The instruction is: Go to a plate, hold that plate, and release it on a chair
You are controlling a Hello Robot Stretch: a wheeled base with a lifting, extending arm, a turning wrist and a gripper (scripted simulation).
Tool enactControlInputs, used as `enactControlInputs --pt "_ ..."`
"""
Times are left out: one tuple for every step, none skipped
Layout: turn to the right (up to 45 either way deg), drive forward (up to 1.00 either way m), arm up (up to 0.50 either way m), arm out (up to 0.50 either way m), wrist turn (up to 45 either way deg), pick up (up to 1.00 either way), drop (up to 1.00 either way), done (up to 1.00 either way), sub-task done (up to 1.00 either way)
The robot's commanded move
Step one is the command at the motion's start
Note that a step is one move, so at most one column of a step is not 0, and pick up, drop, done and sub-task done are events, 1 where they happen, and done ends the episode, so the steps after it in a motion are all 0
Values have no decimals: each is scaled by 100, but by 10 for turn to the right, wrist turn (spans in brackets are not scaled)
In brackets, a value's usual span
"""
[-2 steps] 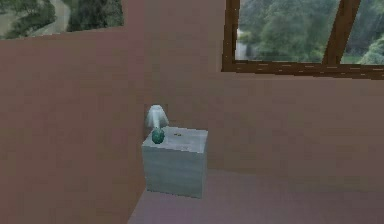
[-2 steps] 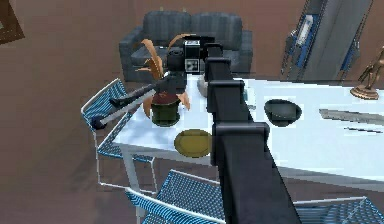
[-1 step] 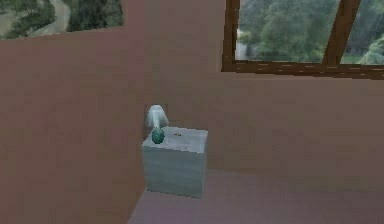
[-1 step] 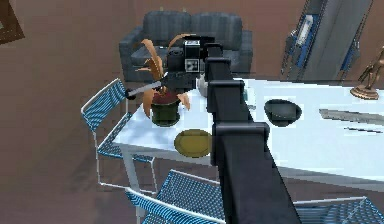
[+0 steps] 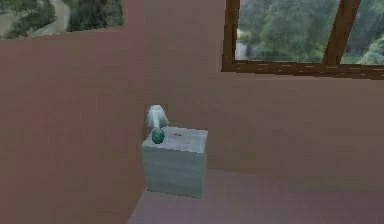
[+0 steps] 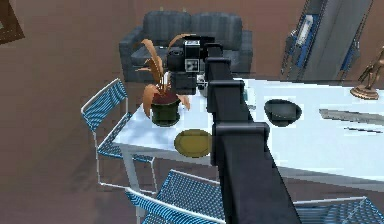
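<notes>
A round olive-yellow plate point(image 6: 193, 143) lies on the white table point(image 6: 310, 150) near its front edge, just left of the dark arm bar. The gripper point(image 6: 177, 60) stands farther out over the table, beside a potted plant point(image 6: 160, 95) with orange-brown leaves. The plant and a sofa sit behind its far end, so I cannot tell whether it holds anything. A blue-and-white patterned chair point(image 6: 105, 112) stands at the table's left end. Another such chair point(image 6: 190, 195) is at the near side, below the plate.
A dark bowl point(image 6: 283, 110) and a flat grey item point(image 6: 352, 116) lie on the table, with a small statue point(image 6: 367, 80) at the right. A dark sofa point(image 6: 190, 30) stands behind. Ahead, a grey cabinet point(image 5: 176, 160) carrying a green egg-shaped thing point(image 5: 158, 135) stands against pinkish walls under a window point(image 5: 300, 35).
</notes>
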Motion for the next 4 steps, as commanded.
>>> enactControlInputs --pt "0 0 -2 0 0 0 0 0 0" --pt "0 0 -32 0 0 0 0 0 0" --pt "0 0 0 0 0 100 0 0 0" --pt "0 0 10 0 0 0 0 0 0"
